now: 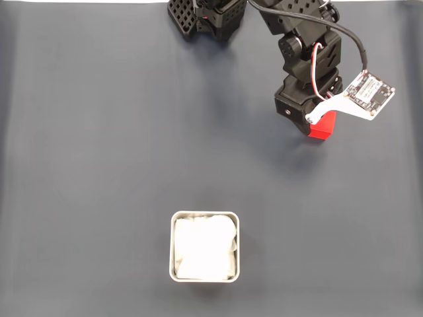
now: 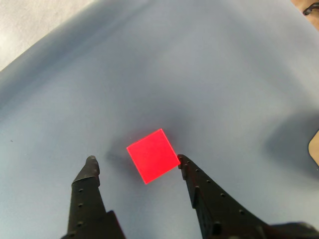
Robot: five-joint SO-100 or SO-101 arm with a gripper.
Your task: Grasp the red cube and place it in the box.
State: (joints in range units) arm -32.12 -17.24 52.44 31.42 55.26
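Just ahead of the spread tool (image 2: 135, 164) in the wrist view, the red cube (image 2: 152, 155) sits corner-on, touching the right-hand finger (image 2: 185, 164)

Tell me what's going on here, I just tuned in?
The black robot arm's two-finger gripper is open over the small bright red cube, which sits on the dark grey mat. In the wrist view one fingertip looks right at the cube's corner while the other stands apart, so nothing is gripped. The square pale metal tray with white wrinkly lining waits without the cube, nearer the fixed view's bottom edge.
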